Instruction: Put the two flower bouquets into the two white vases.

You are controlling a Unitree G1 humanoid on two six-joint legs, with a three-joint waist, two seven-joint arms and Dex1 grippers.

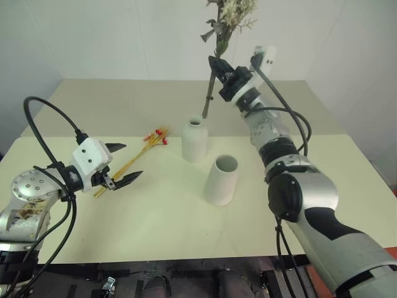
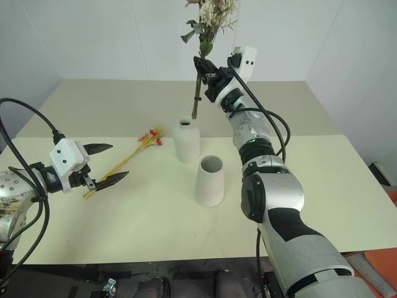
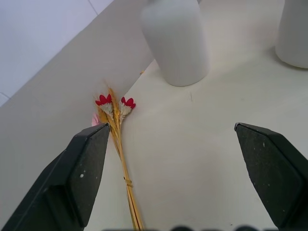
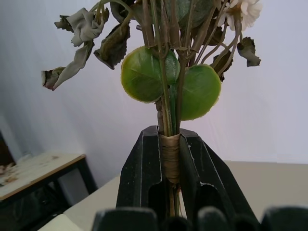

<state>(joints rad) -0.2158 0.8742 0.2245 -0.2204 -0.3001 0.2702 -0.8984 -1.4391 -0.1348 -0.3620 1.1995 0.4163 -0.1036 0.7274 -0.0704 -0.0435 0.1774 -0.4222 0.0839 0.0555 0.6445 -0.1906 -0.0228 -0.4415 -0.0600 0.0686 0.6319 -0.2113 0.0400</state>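
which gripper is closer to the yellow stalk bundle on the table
Left. The open left gripper hovers right at the yellow stalk bundle's lower end. The right gripper is raised high beyond the bottle-shaped vase, shut on the leafy bouquet.

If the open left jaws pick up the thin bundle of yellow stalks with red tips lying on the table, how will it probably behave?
The thin bundle of yellow stalks is probably very light, being so slender. A tie holds it together mid-length, so it should lift as one piece. The long, thin stalks may bend or droop if gripped near one end.
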